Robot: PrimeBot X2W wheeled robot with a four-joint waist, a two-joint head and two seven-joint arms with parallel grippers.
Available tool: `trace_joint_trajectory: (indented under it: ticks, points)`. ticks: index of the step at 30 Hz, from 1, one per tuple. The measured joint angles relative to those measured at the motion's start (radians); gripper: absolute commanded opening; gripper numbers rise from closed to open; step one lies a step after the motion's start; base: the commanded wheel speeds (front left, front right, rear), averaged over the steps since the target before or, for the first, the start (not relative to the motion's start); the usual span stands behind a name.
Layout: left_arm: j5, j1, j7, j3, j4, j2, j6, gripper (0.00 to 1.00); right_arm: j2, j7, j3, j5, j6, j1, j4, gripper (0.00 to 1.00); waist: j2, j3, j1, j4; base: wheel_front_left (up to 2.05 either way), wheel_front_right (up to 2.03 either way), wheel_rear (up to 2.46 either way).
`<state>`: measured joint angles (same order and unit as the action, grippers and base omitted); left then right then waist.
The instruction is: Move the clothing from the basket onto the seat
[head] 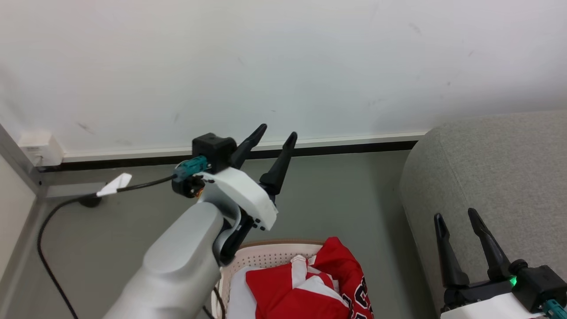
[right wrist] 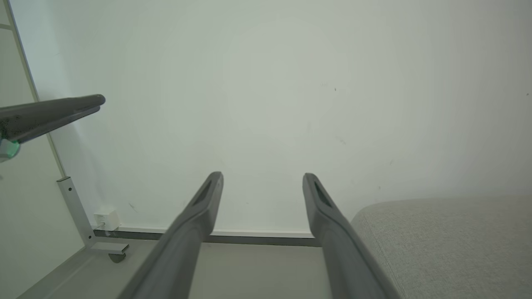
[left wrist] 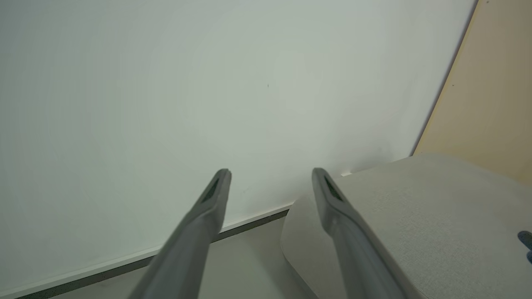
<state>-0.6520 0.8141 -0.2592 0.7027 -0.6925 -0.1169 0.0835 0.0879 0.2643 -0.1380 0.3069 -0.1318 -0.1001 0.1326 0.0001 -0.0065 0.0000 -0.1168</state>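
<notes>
Left claw (head: 277,133): raised above the basket (head: 270,254), fingers spread apart, empty, pointing at the wall. Clothing (head: 310,288): bunched inside the basket; long axis cannot be told. Seat (head: 487,177): just right of the basket. Right claw (head: 456,215): spread wide, empty.

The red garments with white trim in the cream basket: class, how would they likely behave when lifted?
Crumpled in folds, the red garments with white trim are probably floppy and would drape. Heaped in the cream perforated basket, one may drag another.
</notes>
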Motion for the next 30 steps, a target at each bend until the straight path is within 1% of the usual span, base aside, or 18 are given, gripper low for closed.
trace_joint_trajectory:
  ticks: [3,6,10,12,16,18,21,26,30]
  points:
    - [-0.001,-0.042,-0.002,-0.022,0.026,-0.029,-0.013,1.00,0.002,0.000,0.016,-0.005,0.000,0.002,-0.006,1.00,0.0000,0.003,0.0000,0.014,0.00,0.00,0.00]
    - [0.000,-0.094,-0.004,-0.066,0.082,-0.065,-0.033,1.00,0.005,0.000,0.028,-0.006,0.000,0.008,-0.010,1.00,0.0000,0.005,0.0001,0.029,0.00,0.00,0.00]
    - [0.021,-0.192,-0.005,-0.160,0.198,-0.115,-0.059,1.00,0.008,0.000,0.049,-0.006,0.000,0.012,-0.020,1.00,0.0000,0.007,0.0000,0.042,0.00,0.00,0.00]
    - [0.043,-0.253,-0.005,-0.226,0.275,-0.126,-0.074,1.00,0.009,0.000,0.060,-0.007,0.000,0.020,-0.025,1.00,-0.0001,0.005,0.0000,0.049,0.00,0.00,0.00]
    - [0.120,-0.384,-0.005,-0.355,0.405,-0.132,-0.102,1.00,0.009,0.000,0.086,-0.007,0.000,0.046,-0.030,1.00,0.0000,-0.001,0.0000,0.064,0.00,0.00,0.00]
    - [0.146,-0.448,-0.005,-0.402,0.435,-0.131,-0.104,1.00,0.010,0.000,0.091,-0.007,0.000,0.054,-0.033,1.00,-0.0001,-0.002,0.0000,0.069,0.00,0.00,0.00]
    - [0.178,-0.520,-0.005,-0.458,0.463,-0.123,-0.102,1.00,0.010,0.000,0.095,-0.009,0.000,0.064,-0.035,1.00,-0.0001,-0.004,0.0000,0.074,0.00,0.00,0.00]
    - [0.223,-0.609,-0.005,-0.547,0.471,-0.107,-0.103,1.00,0.010,0.000,0.103,-0.009,0.000,0.063,-0.035,1.00,-0.0001,-0.009,0.0000,0.073,0.00,0.00,0.00]
    - [0.272,-0.668,-0.005,-0.596,0.490,-0.073,-0.083,1.00,0.010,0.000,0.111,-0.009,0.000,0.065,-0.034,1.00,0.0000,-0.015,0.0000,0.069,0.00,0.00,0.00]
